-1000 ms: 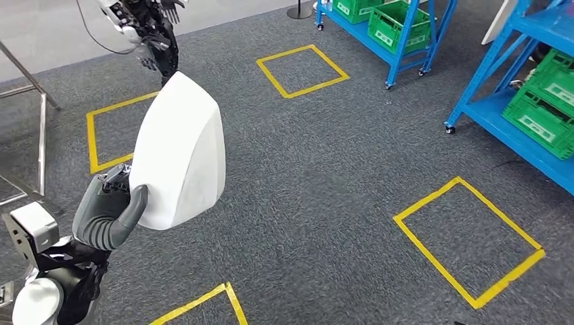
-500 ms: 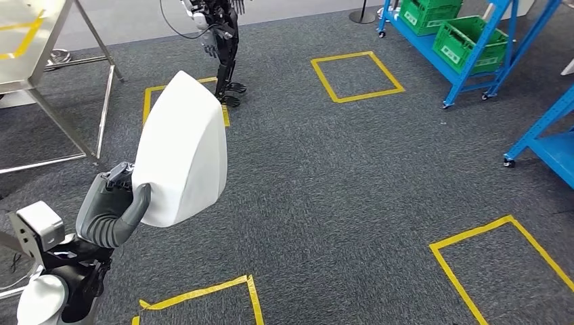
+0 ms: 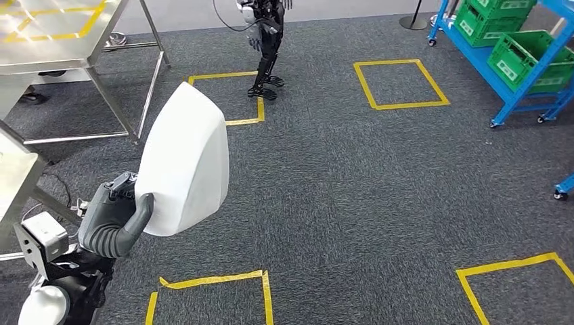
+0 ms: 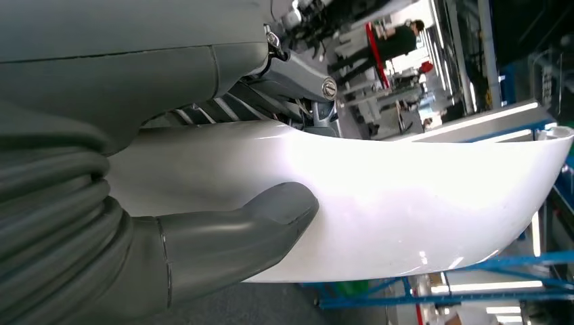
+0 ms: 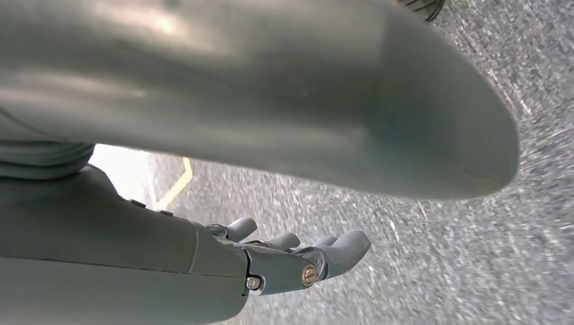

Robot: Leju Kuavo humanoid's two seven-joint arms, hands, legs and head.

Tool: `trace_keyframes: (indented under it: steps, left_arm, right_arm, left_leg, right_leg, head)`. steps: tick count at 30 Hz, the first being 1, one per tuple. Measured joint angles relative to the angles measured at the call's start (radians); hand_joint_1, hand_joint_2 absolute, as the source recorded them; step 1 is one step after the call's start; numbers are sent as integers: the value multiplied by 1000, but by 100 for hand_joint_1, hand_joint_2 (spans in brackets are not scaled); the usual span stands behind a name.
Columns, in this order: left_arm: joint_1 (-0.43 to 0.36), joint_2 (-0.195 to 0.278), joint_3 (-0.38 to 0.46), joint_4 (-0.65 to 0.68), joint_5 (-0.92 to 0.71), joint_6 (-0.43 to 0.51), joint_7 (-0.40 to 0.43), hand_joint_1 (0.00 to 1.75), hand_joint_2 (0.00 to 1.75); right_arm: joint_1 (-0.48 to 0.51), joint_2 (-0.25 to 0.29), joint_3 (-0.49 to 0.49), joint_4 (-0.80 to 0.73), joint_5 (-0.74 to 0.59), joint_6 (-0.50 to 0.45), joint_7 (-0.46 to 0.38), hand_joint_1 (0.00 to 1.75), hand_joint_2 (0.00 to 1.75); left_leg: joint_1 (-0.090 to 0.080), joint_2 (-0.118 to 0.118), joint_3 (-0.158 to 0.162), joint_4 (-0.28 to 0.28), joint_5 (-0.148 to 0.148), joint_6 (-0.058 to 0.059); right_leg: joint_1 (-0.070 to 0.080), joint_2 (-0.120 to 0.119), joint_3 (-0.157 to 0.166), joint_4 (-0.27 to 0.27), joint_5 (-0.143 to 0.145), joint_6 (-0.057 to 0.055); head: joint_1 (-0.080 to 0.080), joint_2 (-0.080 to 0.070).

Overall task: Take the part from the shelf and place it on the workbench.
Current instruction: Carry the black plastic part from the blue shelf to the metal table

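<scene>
The part (image 3: 186, 159) is a large white curved shell, held upright over the grey carpet at the left of the head view. My left hand (image 3: 115, 220) grips its lower edge, the thumb pressed on the near face. In the left wrist view the thumb lies across the white shell (image 4: 406, 203) and the left hand (image 4: 203, 237) wraps it from behind. A steel workbench (image 3: 54, 34) stands at the far left, and the corner of a second steel top (image 3: 10, 176) is close by my left side. My right hand (image 5: 291, 261) hangs over the carpet, fingers stretched out and holding nothing.
Another dark humanoid robot (image 3: 267, 40) stands on a yellow taped square (image 3: 227, 98) straight ahead. Blue shelving with green crates (image 3: 521, 54) is at the far right. More yellow squares (image 3: 399, 84) mark the carpet, one near my feet (image 3: 210, 298).
The camera has turned left: shelves and floor squares slid right, and the steel benches came into view. My left hand kept its grip on the white part throughout.
</scene>
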Motion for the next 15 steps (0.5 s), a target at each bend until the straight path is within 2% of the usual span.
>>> trace_keyframes:
  steps: [1, 2, 3, 4, 5, 7, 8, 9, 10, 11, 12, 13, 14, 15]
  left_arm:
    - [8, 0, 0, -8, -6, 5, -1, 175, 175]
    - [18, -1, 0, -17, -11, 9, -1, 175, 175]
    - [31, -1, 0, -28, -16, 13, -1, 175, 175]
    - [43, -2, 0, -40, -19, 15, -2, 175, 175]
    - [52, -2, 0, -52, -22, 17, -3, 175, 175]
    - [67, -5, 0, -68, -25, 20, -5, 175, 175]
    - [76, -6, 0, -74, -25, 23, -5, 175, 175]
    - [85, -8, 0, -79, -26, 26, -5, 175, 175]
    - [93, -9, 0, -84, -26, 29, -5, 175, 175]
    - [98, -9, 0, -88, -26, 30, -5, 175, 175]
    - [103, -10, 0, -93, -27, 31, -5, 175, 175]
    - [106, -11, 0, -99, -27, 31, -5, 175, 175]
    - [108, -12, 0, -104, -29, 32, -4, 175, 175]
    - [111, -12, 1, -109, -30, 32, -3, 175, 175]
  right_arm:
    - [0, -1, 0, 0, 4, 2, -2, 0, 0]
    - [-1, -1, 0, 0, 8, 3, -5, 0, 0]
    - [-1, -2, 0, 0, 12, 5, -8, 0, 0]
    - [-2, -3, 1, 0, 15, 7, -10, 0, 0]
    - [-2, -5, 2, 0, 17, 9, -12, 0, 0]
    - [1, -9, 3, 0, 20, 12, -14, 0, 0]
    - [3, -12, 3, 0, 21, 12, -14, 0, 0]
    - [5, -14, 3, 0, 22, 12, -14, 0, 0]
    - [6, -16, 3, 0, 23, 13, -14, 0, 0]
    - [6, -16, 3, 0, 23, 14, -14, 0, 0]
    - [6, -16, 3, 0, 25, 14, -15, 0, 0]
    - [5, -17, 3, 0, 26, 15, -15, 0, 0]
    - [5, -18, 4, 0, 28, 15, -16, 0, 0]
    - [5, -20, 4, 0, 30, 15, -16, 0, 0]
  left_leg:
    - [-4, -4, 1, -8, -2, 7]
    - [-5, -18, 2, -11, 0, 14]
    - [-4, -30, 6, -15, 1, 20]
    - [-3, -42, 10, -20, 4, 27]
    - [0, -54, 15, -24, 7, 33]
    - [3, -76, 16, -26, 9, 41]
    - [3, -89, 16, -26, 8, 43]
    - [3, -104, 15, -24, 8, 44]
    - [3, -119, 15, -22, 7, 44]
    - [3, -135, 16, -20, 6, 42]
    - [3, -150, 16, -17, 4, 40]
    - [5, -163, 16, -14, 3, 38]
    - [5, -176, 13, -11, 1, 34]
    - [6, -188, 10, -10, 1, 28]
  right_leg:
    - [1, -9, 3, -1, -2, 6]
    - [-1, -20, 7, -3, -4, 12]
    - [-4, -20, 10, -1, -9, 19]
    - [-6, -4, 8, 10, -20, 24]
    - [-9, 24, -3, 41, -40, 29]
    - [-11, 87, -60, 160, -99, 33]
    - [-10, 101, -96, 226, -122, 34]
    - [-9, 107, -123, 270, -130, 34]
    - [-9, 109, -133, 276, -116, 33]
    - [-9, 112, -123, 241, -82, 31]
    - [-9, 123, -96, 171, -39, 29]
    - [-10, 146, -67, 101, -5, 25]
    - [-10, 165, -44, 45, 16, 23]
    - [-10, 179, -30, 12, 24, 22]
  head:
    - [1, 0]
    - [2, 0]
    - [2, 0]
    - [3, 0]
    - [5, 0]
    - [11, 0]
    - [14, 0]
    - [15, 0]
    - [15, 0]
    - [15, 0]
    - [15, 0]
    - [15, 0]
    - [16, 0]
    - [16, 0]
